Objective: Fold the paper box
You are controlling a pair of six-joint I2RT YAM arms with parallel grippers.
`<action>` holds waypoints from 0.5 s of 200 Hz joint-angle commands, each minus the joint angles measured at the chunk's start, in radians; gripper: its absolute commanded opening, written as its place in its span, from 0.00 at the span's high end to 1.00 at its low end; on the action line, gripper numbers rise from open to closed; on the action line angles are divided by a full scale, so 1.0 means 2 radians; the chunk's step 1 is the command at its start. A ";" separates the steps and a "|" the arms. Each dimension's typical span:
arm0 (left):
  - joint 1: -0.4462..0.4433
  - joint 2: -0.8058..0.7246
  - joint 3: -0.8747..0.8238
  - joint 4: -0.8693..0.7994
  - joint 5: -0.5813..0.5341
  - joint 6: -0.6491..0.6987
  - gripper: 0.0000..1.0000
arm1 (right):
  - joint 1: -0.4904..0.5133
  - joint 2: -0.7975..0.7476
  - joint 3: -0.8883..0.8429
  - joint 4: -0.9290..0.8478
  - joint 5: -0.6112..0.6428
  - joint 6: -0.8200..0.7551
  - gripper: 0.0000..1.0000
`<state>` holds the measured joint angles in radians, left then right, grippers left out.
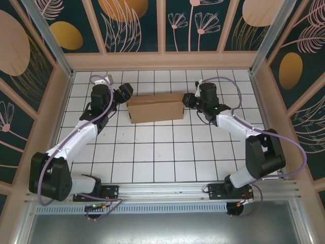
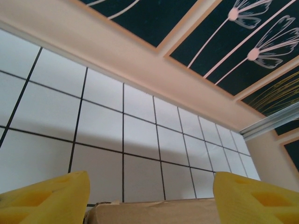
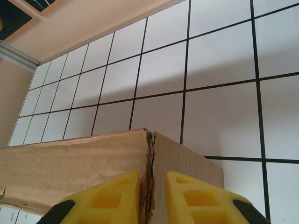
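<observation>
My right gripper (image 3: 152,184) sits closest. Its two yellow foam pads (image 3: 110,196) are nearly together, clenched on a ragged upright edge of the plain brown cardboard paper box (image 3: 79,161) at its right end. The lower parts of the pads run off the frame, so I cannot see how deep the bite goes. My left gripper (image 2: 150,186) has its pads spread wide and released, and only a sliver of the paper box's top edge shows low between them. Whether either pad brushes the cardboard is cut off from view. From above, the paper box lies closed on the white gridded tabletop (image 1: 152,157), towards the far side. My left gripper is at its far left corner and my right gripper at its right end.
</observation>
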<state>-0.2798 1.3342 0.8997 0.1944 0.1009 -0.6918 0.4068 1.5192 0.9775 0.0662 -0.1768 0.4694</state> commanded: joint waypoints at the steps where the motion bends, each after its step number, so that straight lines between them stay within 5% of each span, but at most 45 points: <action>1: 0.008 0.014 0.021 -0.009 0.019 0.005 0.31 | 0.003 0.022 -0.006 -0.078 0.002 -0.013 0.79; 100: 0.028 0.002 -0.050 0.078 0.093 -0.063 0.37 | 0.000 0.020 -0.005 -0.086 0.004 -0.021 0.78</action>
<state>-0.2253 1.3800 0.8700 0.2642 0.2489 -0.7547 0.4065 1.5192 0.9810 0.0574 -0.1764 0.4507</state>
